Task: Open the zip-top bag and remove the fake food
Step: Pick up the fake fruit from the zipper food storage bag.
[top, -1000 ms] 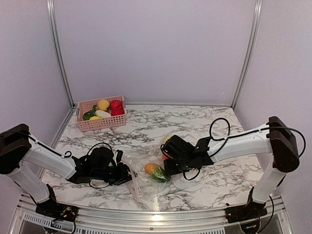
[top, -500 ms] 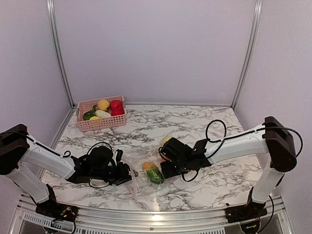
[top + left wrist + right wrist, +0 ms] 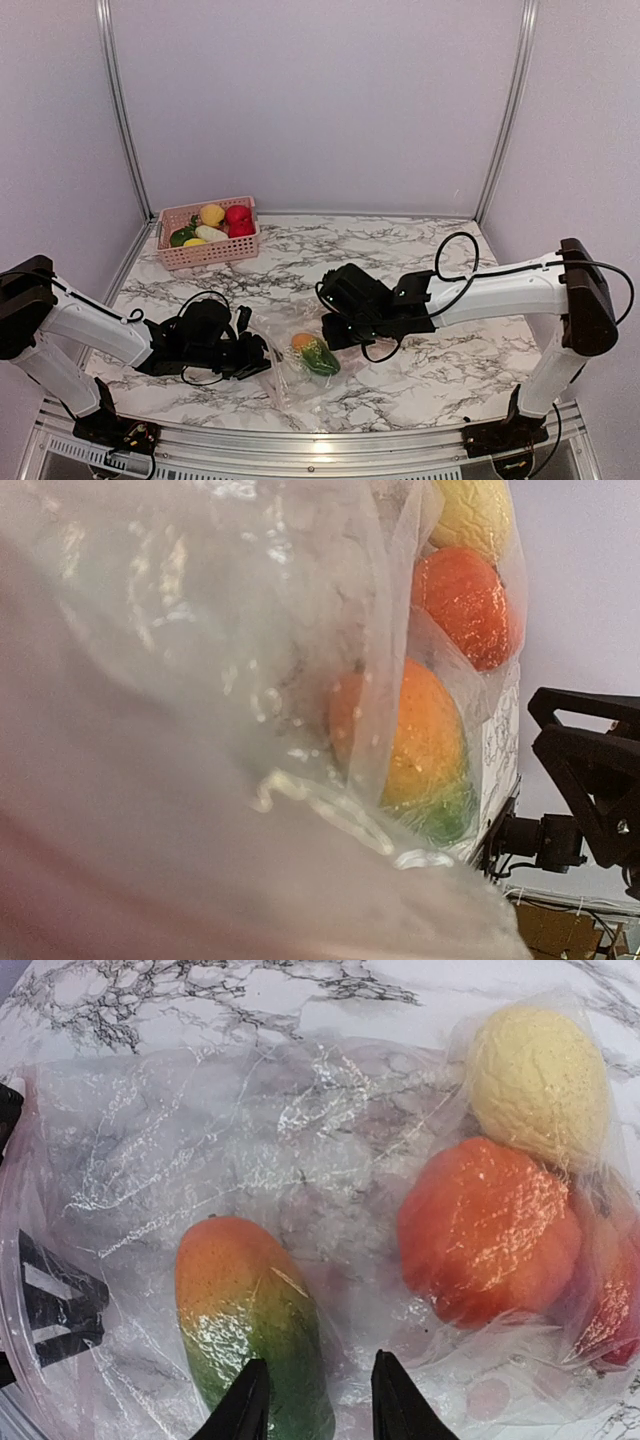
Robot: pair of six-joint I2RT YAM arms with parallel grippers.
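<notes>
The zip-top bag (image 3: 288,368) lies crinkled on the marble between my two arms. Inside it are fake food pieces: an orange-green mango (image 3: 250,1320), a red-orange fruit (image 3: 490,1230), a cream-yellow one (image 3: 540,1080) and a red piece (image 3: 615,1310) at the edge. My right gripper (image 3: 318,1402) hovers open just over the plastic, its fingertips beside the mango's green end, nothing between them. My left gripper (image 3: 250,355) sits against the bag's left edge. Plastic (image 3: 200,730) covers the left wrist view, so its fingers are hidden.
A pink slatted basket (image 3: 207,252) with several toy fruits stands at the back left. Metal frame posts (image 3: 118,110) and lilac walls close in the table. Black cables (image 3: 455,265) loop off the right arm.
My right gripper has shifted left and a little farther over the bag, and its fingers have narrowed. The mango has slid slightly left. The left arm has stayed put.
</notes>
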